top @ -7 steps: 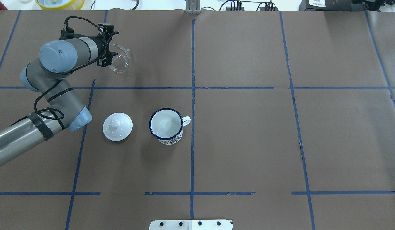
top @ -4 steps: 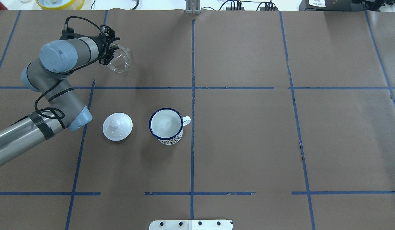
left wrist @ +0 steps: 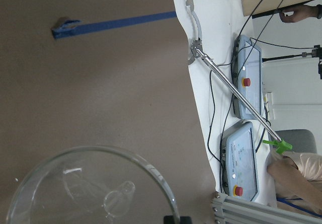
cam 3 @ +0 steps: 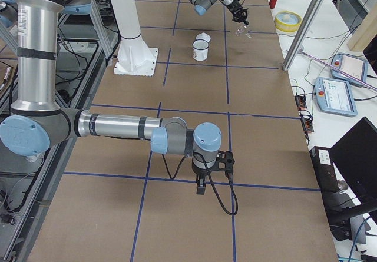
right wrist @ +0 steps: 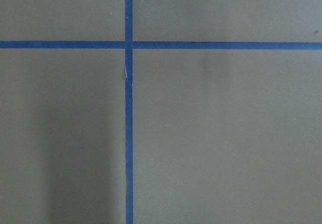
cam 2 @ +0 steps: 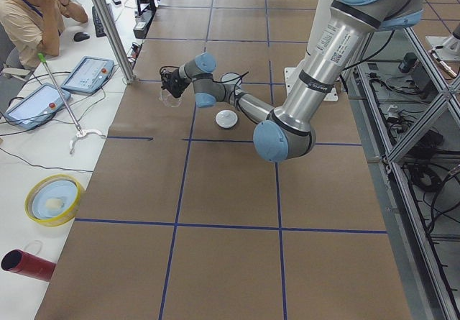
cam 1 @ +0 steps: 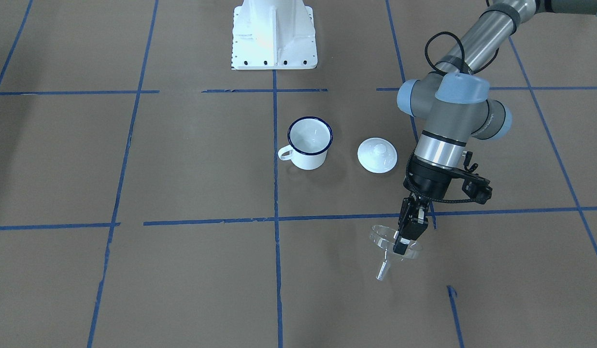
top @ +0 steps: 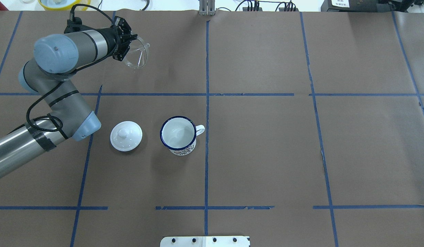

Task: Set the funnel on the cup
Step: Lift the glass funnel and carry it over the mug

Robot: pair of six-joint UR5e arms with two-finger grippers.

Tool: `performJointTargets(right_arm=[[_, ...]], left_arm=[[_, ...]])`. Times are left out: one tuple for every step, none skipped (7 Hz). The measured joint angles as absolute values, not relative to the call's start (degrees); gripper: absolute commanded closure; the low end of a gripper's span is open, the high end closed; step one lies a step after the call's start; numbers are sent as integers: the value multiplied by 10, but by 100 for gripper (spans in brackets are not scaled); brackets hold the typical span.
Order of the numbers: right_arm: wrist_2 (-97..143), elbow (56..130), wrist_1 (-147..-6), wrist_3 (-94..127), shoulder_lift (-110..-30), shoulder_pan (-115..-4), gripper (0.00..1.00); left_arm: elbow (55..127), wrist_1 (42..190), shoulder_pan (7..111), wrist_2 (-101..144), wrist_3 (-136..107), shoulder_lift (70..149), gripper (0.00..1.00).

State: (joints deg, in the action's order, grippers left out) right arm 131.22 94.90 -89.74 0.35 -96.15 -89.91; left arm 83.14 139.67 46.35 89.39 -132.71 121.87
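The clear funnel (top: 139,55) hangs tilted in my left gripper (top: 127,44), which is shut on its rim, at the far left of the table. In the front view the funnel (cam 1: 391,251) has its spout pointing down below the gripper (cam 1: 404,240). The left wrist view looks into the funnel's cone (left wrist: 90,183). The white cup with a dark blue rim (top: 178,134) stands upright and open near the table's middle, well apart from the funnel; it also shows in the front view (cam 1: 309,143). My right gripper (cam 3: 201,186) shows only in the right side view; it is open and empty.
A round white domed lid with a knob (top: 126,136) lies just left of the cup. Blue tape lines cross the brown paper. The robot's white base plate (cam 1: 273,34) is at the near edge. A person and tablets (cam 2: 86,74) are beyond the far edge.
My left gripper has moved up and to the right in the overhead view, carrying the funnel with it. The cup and the lid have not moved.
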Motion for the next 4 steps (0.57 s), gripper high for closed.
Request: performJointTargets(right_arm=[[1312,949,-897,4,-962,-899,0],[1312,949,-897,3,-962,-899,0],[1312,949,-897,4,-962,-899,0],[1312,949,-897,4,-962,-899,0]], left_arm=[[896,1299,462,930,-1317,1225,100],[963,1166,459,964,-1293,1246,100],[1005,1047,448,990,-1266,1276,100],[1026,955,424,1010,-1236,1307,100]])
